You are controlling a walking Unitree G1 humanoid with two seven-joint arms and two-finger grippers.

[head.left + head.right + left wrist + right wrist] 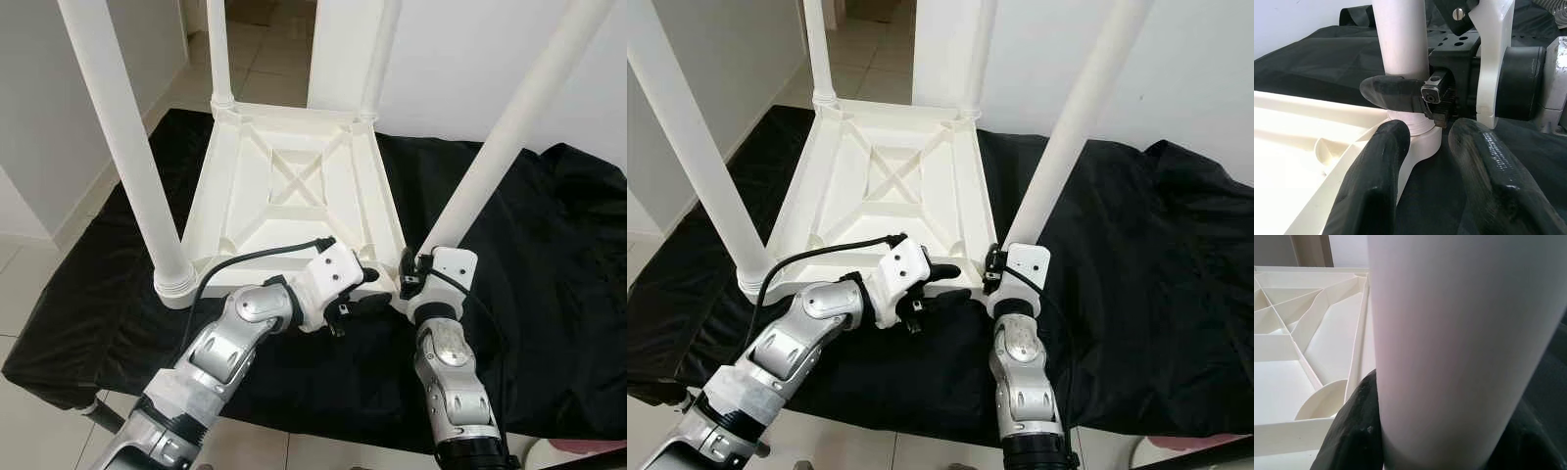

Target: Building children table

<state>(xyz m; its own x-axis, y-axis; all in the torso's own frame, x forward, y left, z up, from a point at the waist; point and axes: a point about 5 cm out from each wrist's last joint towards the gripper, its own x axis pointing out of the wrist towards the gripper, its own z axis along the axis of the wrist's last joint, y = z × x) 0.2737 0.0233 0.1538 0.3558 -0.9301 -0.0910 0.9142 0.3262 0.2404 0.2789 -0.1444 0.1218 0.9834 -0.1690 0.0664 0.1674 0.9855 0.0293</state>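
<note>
Right gripper (411,279) jaws clamp the upturned white plastic children's table's (294,186) smooth, light, rigid near leg (490,147) low down; left gripper (377,294) jaws gape empty alongside.

All four table legs (127,147) cut off by top edge, upper ends unseen. Black cloth (549,294) hides bench beneath. Near-right leg (1459,347) blurred in right wrist view, covering right gripper (409,279) fingertips. Pink object (588,447), bottom right corner, cropped, possibly container.
</note>
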